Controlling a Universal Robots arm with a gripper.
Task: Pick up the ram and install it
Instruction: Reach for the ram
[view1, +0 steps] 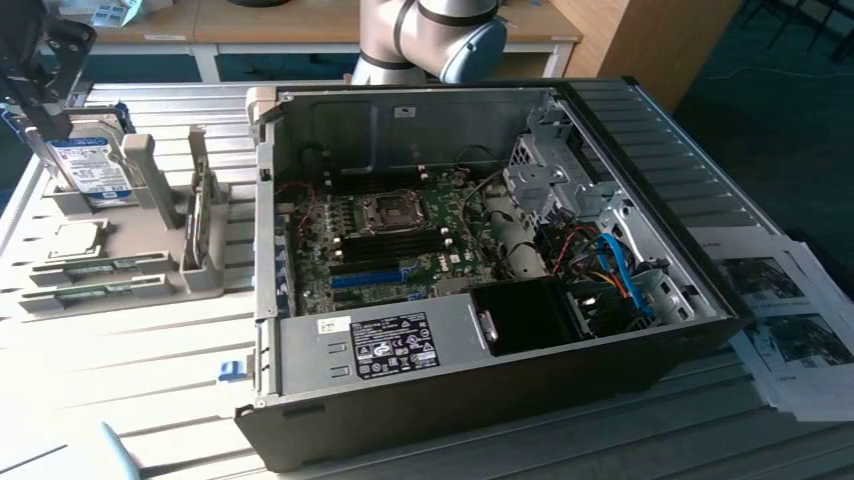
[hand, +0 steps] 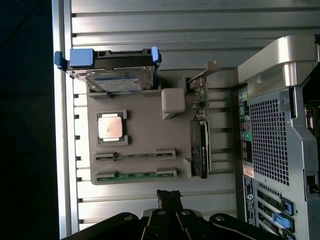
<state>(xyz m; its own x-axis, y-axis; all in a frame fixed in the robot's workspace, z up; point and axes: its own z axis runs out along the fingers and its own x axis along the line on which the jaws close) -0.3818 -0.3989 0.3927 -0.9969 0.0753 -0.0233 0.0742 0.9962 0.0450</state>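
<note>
From where I stand, this is the reach for the ram (hand: 135, 175), a thin green stick lying in a slot of the grey holder (hand: 145, 125) on the table (hand: 150, 45), directly ahead of the end effector (hand: 170, 195) and well below it. A second stick (hand: 135, 155) lies parallel just beyond it. Past that sits a processor (hand: 111, 127), and the hard drive (hand: 117, 80) stands at the holder's far end.

The end effector's fingers are pressed together and carry nothing, so I'd say they must spread before they go down. A good grasp would close across the stick's thin faces near its middle, with the fingers square to its length. The nearer stick looks the easier one, since only the holder's outer wall lies on its end-effector side. The gap to the second stick is narrow, so a finger entering there wants to go straight down, not at a slant. A lift should be straight up out of the slot too, as I judge a tilt could bind the board against the slot walls.

As for pose, the arm (view1: 427, 40) rises from behind the open computer case (view1: 467, 380) and reaches out over the holder. The wrist points downward at the table, and the end effector hangs high over the holder's ram end. The case stands off to its side, beyond a card (hand: 200, 150) set on edge.
</note>
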